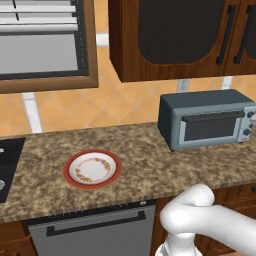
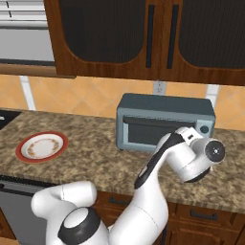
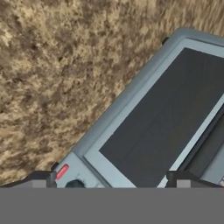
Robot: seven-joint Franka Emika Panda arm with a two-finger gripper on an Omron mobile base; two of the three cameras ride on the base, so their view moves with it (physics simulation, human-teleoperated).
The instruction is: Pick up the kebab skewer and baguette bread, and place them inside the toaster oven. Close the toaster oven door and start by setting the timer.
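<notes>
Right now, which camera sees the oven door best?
The left base view: the whole oven door shows, shut, handle on top. In the right base view the arm covers part of it. The hand view sees its glass very close and tilted.

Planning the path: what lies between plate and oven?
Only bare counter between plate and oven, in both base views.

Toaster oven [image 1: 207, 119] is sitting on the bench [image 1: 140, 150], against the back wall, door [image 1: 210, 127] closed. Plate [image 1: 92, 169] is lying on the bench well left of the oven, nearer the front edge. Wall cabinets [image 1: 180, 35] are hanging above the oven. A dishwasher [image 1: 92, 232] is sitting below the bench, under the plate.
</notes>
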